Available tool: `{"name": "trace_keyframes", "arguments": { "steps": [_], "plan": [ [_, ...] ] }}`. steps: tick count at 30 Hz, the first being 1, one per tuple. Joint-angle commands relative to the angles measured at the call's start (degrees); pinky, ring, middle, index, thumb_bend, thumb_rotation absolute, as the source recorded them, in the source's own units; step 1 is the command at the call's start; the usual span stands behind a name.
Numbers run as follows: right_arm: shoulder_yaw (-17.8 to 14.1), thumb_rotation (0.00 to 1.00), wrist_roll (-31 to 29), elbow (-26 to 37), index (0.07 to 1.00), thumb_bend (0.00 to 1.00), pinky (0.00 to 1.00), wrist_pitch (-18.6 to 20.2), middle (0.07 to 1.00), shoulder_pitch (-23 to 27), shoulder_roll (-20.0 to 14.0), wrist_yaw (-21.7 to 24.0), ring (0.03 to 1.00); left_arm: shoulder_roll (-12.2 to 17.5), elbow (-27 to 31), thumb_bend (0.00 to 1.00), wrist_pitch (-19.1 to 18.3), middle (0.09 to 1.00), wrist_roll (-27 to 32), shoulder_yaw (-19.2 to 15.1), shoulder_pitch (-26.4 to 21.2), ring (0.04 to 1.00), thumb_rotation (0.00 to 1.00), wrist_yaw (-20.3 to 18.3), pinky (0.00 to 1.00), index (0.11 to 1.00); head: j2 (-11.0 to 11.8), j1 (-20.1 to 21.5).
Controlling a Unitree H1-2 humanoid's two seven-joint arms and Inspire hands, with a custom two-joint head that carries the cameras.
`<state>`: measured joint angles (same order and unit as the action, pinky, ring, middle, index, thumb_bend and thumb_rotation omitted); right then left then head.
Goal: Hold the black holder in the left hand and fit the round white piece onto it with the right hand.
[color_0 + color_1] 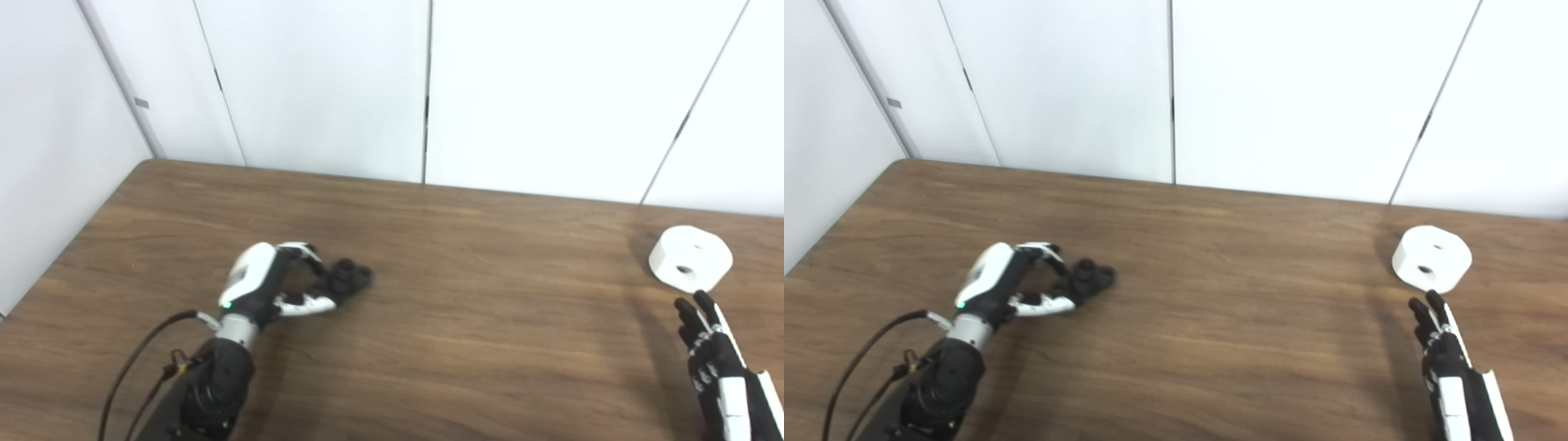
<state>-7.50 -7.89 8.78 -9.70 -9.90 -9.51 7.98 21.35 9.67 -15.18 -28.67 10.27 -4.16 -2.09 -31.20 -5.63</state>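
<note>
Left eye view, nearest first: right hand (716, 361) at the near right edge of the table (465, 318), palm edge-on, fingers (695, 313) straight, close together and pointing far, holding nothing, touching nothing. Just beyond those fingertips, slightly to the left, the round white piece (691, 258), lying flat with its axis upright, one small hole showing in its top face and a larger one in its near side; a narrow strip of bare wood between fingertips and the piece's near rim. Clearly the nearer hand to that piece, the other one being well apart across the table.

Farther in on the left: left hand (275, 285) low over the wood, fingers curled toward the right around the black holder (348, 275), thumb below and the rest above. Probably closed on it, though black fingertips against a black part leave the contact hard to read, and whether lifted or resting on the table cannot be told.

Likely next: short forward reach on the right, then closing over the white rim.
</note>
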Motion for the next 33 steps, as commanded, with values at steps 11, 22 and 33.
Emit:
{"name": "trace_keyframes", "arguments": {
  "steps": [11, 22, 33],
  "plan": [
    [1.89, 0.97, 1.81, 1.93, 0.966, 0.63, 1.00, 2.58, 0.927, -1.83, 3.23, -2.15, 0.995, -1.82, 5.91, 0.51, 4.62, 0.825, 1.41, 9.60, 5.27, 0.898, 0.05, -10.08, 0.80, 0.488, -2.33, 3.40],
    [3.09, 0.99, 2.74, 4.76, 0.972, 0.60, 1.00, 5.76, 0.913, -2.05, 3.86, -3.87, 0.982, -1.57, 3.57, 0.51, 11.92, 0.858, -4.77, 14.74, 6.83, 0.958, 0.05, -9.74, 0.95, 0.488, -4.50, 6.55],
    [5.19, 1.00, 4.40, 8.53, 0.964, 0.59, 1.00, 9.77, 0.905, -2.34, 4.29, -6.30, 0.980, -1.47, 2.78, 0.51, 13.69, 0.870, -13.08, 15.44, 7.29, 0.966, 0.06, -8.62, 1.00, 0.489, -7.09, 10.58]
  ]
}}
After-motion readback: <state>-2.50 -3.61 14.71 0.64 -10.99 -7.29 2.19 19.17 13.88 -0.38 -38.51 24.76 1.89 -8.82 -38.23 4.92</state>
